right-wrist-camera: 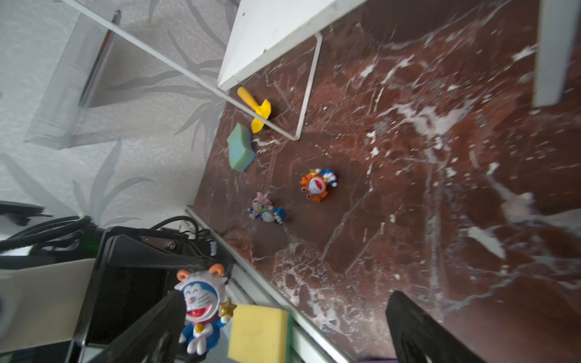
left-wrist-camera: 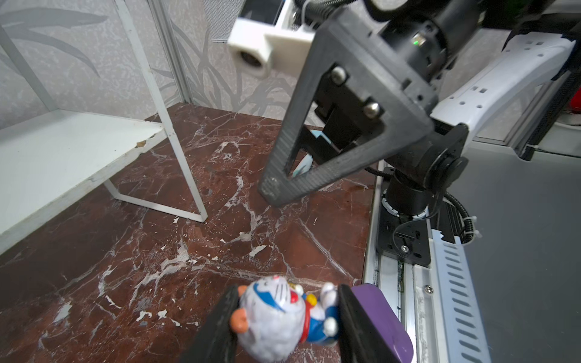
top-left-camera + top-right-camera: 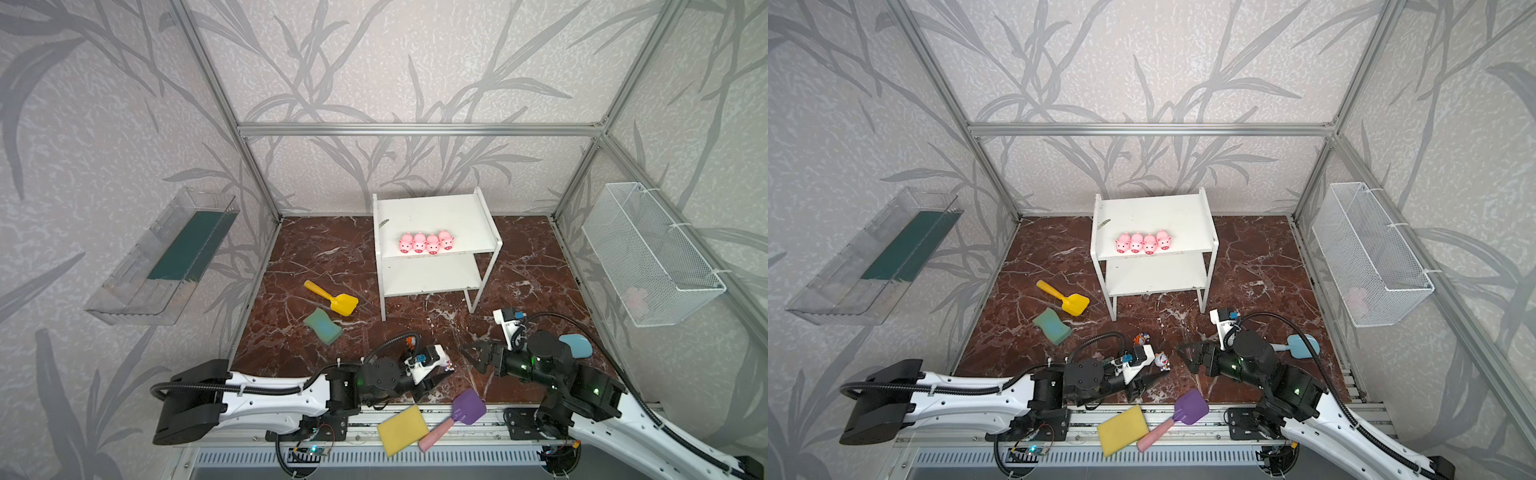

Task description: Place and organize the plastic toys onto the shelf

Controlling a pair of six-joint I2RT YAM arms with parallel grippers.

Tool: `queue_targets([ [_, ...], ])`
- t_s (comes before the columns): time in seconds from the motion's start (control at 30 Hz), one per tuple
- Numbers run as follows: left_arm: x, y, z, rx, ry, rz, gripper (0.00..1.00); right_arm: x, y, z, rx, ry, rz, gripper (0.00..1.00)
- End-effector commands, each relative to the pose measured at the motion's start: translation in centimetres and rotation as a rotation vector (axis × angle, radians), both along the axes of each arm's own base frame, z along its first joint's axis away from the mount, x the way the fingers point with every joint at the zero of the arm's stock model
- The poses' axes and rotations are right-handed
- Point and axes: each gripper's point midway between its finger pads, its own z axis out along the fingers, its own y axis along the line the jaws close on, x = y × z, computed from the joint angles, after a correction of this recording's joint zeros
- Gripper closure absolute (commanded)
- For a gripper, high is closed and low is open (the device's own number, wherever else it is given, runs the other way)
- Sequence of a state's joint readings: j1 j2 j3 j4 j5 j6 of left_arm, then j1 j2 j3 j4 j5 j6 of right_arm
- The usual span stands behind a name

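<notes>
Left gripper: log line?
left gripper: shut on white-blue cartoon figurine | right gripper: open, empty | four pink plastic pigs: top board, white two-tier shelf

My left gripper (image 2: 289, 290) sits low in this wrist view. Its two black jaws are clamped on either side of the white-and-blue figurine (image 2: 276, 317), a grinning cartoon cat in a woolly white hood with orange horns. The figurine is tilted in the grip. The blade of the purple shovel (image 2: 380, 317) lies just beside the outer jaw, at the edge of the tabletop (image 2: 220, 251), which is red-brown marble with white veins. Beyond it I see the lower board of the shelf (image 2: 63, 151), chipped at one corner, and its thin white legs. The right gripper (image 2: 279, 185) hangs above the tabletop with its tip pointing down, well apart from the figurine. The slotted rail (image 2: 446, 283) runs along the tabletop's edge.
</notes>
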State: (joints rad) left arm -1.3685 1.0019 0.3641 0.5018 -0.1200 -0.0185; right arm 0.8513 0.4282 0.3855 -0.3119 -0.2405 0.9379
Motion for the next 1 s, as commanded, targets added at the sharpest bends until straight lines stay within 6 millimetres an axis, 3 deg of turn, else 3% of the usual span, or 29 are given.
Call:
queue_targets([
  [0.0, -1.0, 0.8, -0.3, 0.024, -0.036, -0.058, 0.69, -2.5, 2.8, 2.7, 0.211, 0.045, 0.204, 0.02],
  [0.13, -1.1, 1.6, -0.1, 0.023, -0.055, -0.059, 0.69, -3.2, 4.2, 4.6, 0.335, 0.017, 0.303, 0.05],
  [0.47, -1.1, 2.0, 0.7, -0.027, -0.091, -0.053, 0.69, -3.8, 6.1, 5.7, 0.408, 0.032, 0.418, 0.23],
  [0.67, -0.8, 2.0, 2.2, -0.081, -0.119, -0.037, 0.69, -4.6, 7.1, 4.8, 0.400, 0.046, 0.463, 0.26],
  [0.97, -0.8, 1.9, 3.3, -0.117, -0.124, -0.033, 0.69, -4.4, 7.0, 3.2, 0.346, 0.048, 0.441, 0.28],
])
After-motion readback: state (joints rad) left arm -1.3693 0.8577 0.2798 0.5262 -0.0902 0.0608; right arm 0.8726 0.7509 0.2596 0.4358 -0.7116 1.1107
